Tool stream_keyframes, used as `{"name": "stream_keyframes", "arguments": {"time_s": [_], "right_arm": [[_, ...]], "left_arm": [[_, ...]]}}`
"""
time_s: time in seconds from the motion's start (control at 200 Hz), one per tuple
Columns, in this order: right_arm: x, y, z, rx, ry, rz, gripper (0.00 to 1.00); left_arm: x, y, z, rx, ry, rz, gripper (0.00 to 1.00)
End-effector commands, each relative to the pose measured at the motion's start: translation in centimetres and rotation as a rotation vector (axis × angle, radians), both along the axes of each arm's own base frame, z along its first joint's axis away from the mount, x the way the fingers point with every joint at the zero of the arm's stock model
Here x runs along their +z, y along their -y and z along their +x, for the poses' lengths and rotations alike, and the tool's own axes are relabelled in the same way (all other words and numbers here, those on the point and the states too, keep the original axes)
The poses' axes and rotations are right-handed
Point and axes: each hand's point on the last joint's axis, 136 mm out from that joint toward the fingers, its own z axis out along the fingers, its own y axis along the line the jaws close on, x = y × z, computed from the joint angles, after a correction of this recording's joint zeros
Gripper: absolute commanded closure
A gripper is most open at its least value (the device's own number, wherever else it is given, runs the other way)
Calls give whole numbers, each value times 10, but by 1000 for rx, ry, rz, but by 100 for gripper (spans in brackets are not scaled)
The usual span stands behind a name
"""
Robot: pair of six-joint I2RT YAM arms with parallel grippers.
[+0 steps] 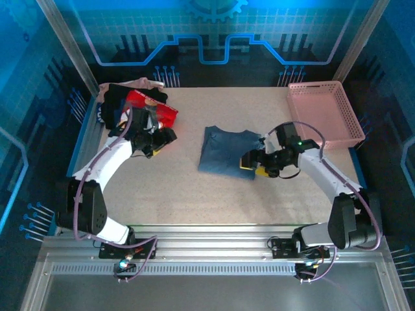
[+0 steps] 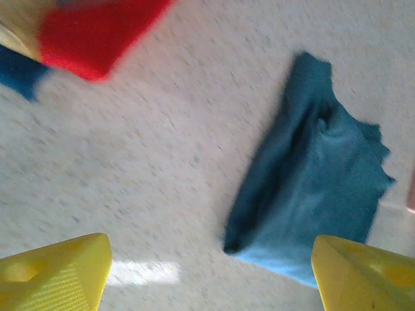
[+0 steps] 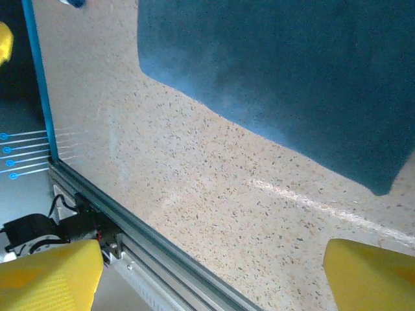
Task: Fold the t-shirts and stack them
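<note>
Slate-blue shirt (image 1: 224,150) folded flat at centre of table (image 1: 162,188). Left gripper (image 1: 162,139) spread wide, empty, just beside red shirt (image 1: 154,109) far-left. Right gripper (image 1: 249,162) wide, empty, at blue shirt's right edge. Likely next: red shirt. Pinch single edge, lift clear of black shirt (image 1: 113,98), spread flat before folding.

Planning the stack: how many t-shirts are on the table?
5: a folded slate-blue t-shirt lying centrally, and a red t-shirt, a black t-shirt, a beige t-shirt and a blue t-shirt heaped at the far left; the heap may hide more.
</note>
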Motion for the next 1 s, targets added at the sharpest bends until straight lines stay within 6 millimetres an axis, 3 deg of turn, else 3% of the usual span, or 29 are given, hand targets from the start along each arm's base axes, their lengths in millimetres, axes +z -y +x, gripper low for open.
{"name": "stream_keyframes", "arguments": {"time_s": [0.0,0.16,0.325,0.485,0.66,0.82,0.995], "right_arm": [[-7,-16,18,-11,53,-28,10],[-8,-67,26,88,61,14,10],[-6,-118,49,144,60,56,11],[-8,-159,69,204,66,63,10],[-18,-203,86,259,49,62,11],[-24,-215,91,252,29,83,12],[-29,-201,92,225,19,40,12]], "left_arm": [[0,-37,27,20,0,136,20],[-6,-89,47,130,-48,219,20],[-3,-132,61,152,3,271,18],[-23,-174,66,220,-14,245,17],[-38,-200,80,257,40,176,17],[-59,-212,92,243,29,172,18],[-82,-215,106,249,33,101,18]]}}
